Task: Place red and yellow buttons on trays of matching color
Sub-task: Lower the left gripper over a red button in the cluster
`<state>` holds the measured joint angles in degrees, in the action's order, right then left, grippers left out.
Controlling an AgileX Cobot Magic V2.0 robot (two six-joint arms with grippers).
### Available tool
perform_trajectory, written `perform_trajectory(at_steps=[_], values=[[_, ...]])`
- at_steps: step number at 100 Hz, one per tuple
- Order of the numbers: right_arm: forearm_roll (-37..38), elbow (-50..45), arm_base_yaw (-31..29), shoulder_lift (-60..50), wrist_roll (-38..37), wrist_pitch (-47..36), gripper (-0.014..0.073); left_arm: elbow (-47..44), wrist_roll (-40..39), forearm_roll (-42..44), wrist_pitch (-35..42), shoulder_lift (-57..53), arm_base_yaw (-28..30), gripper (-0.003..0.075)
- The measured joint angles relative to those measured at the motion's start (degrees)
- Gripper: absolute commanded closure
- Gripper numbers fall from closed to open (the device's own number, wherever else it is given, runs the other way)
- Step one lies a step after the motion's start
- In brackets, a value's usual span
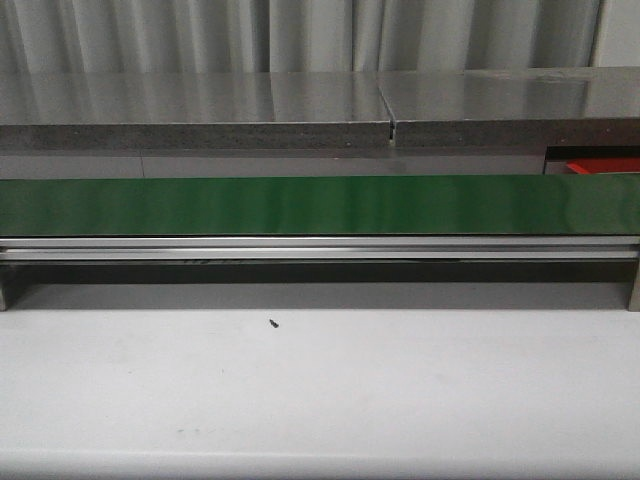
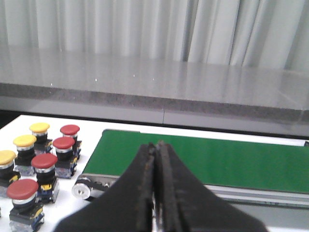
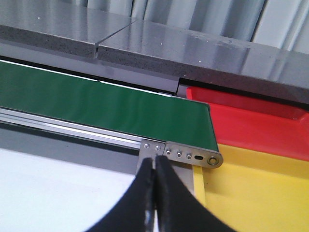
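Looking through the left wrist view, we see our left tool (image 2: 155,159) with its two dark fingers pressed together, nothing between them, hanging above the near end of the green conveyor belt (image 2: 203,157). Beside that belt end, on the white worktop (image 2: 87,203), stands a cluster of push buttons — red buttons (image 2: 44,161) and yellow buttons (image 2: 24,140) mixed, all upright on their bases, none touching the tool.

Our right tool (image 3: 155,166) is likewise closed tight and empty, poised over the other belt end near its metal end bracket (image 3: 193,156). Only this view shows both trays clearly: the red tray (image 3: 256,123) lies just past the belt end, and the yellow tray (image 3: 256,188) sits directly beside it, edges touching.

From the front we get the belt with both ends cut off — but neither tool, no buttons, and only a sliver of red tray at the far right.
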<state>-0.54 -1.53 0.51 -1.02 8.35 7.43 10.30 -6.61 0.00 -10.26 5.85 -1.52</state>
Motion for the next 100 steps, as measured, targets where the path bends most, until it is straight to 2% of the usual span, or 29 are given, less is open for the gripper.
perform_trajectory(at_steps=[34, 54, 85, 92, 97, 100], values=[[0.0, 0.0, 0.0, 0.0, 0.0, 0.0, 0.0655, 19.9, 0.0, -0.3, -18.7, 23.8, 0.0, 0.0739], [0.0, 0.0, 0.0, 0.0, 0.0, 0.0, 0.0655, 26.2, 0.0, -0.3, -20.4, 34.9, 0.0, 0.0739], [0.0, 0.0, 0.0, 0.0, 0.0, 0.0, 0.0655, 26.7, 0.0, -0.5, -21.5, 43.4, 0.0, 0.0734], [0.0, 0.0, 0.0, 0.0, 0.0, 0.0, 0.0655, 26.7, 0.0, -0.6, -21.6, 44.1, 0.0, 0.0685], [0.0, 0.0, 0.0, 0.0, 0.0, 0.0, 0.0655, 26.7, 0.0, -0.8, -21.9, 44.3, 0.0, 0.061], [0.0, 0.0, 0.0, 0.0, 0.0, 0.0, 0.0655, 26.7, 0.0, -0.8, -22.0, 44.3, 0.0, 0.0536]])
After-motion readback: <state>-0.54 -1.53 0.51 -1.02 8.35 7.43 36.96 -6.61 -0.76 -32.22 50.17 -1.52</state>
